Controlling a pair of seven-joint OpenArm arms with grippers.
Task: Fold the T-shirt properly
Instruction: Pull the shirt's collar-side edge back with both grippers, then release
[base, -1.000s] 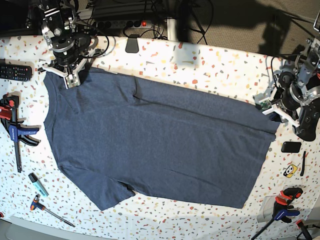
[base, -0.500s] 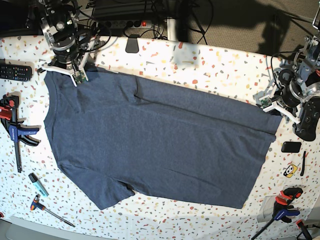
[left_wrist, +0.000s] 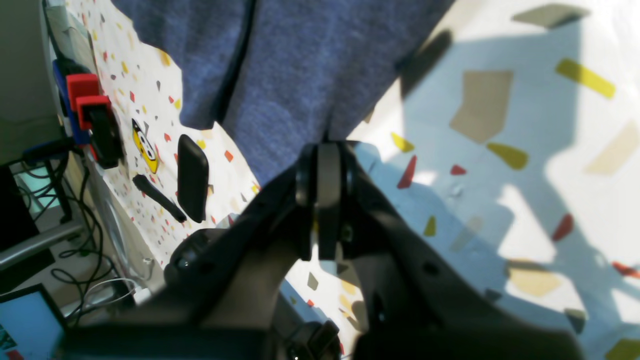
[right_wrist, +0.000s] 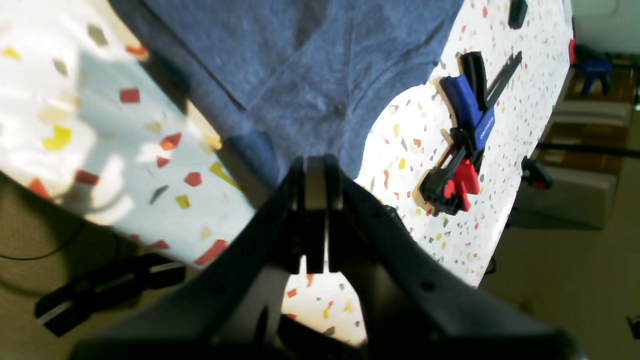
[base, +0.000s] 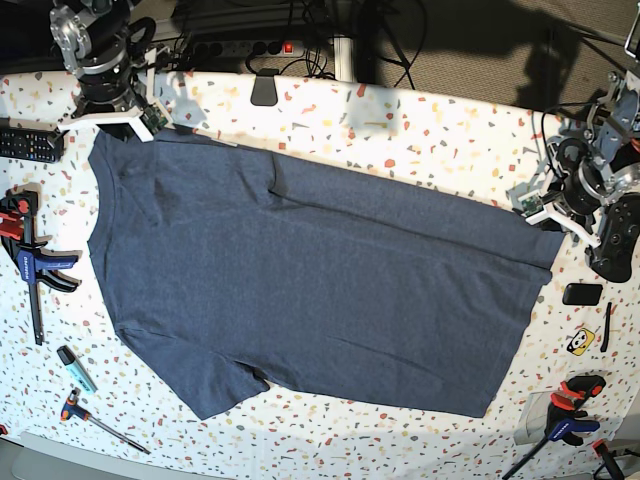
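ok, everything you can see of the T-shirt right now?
The T-shirt is heathered navy-blue knit, short-sleeved, lying on the speckled table with its far side folded inward, plain side up, no lettering visible. The collar end is at the base view's left, the hem at its right. The left gripper is shut on a hem corner; the right gripper is shut at the collar end, grip unclear.

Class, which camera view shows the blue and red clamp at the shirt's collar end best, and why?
The right wrist view: the clamp lies large on the speckled table, beside the T-shirt. The base view shows it small at the table's edge. The left wrist view does not show it.
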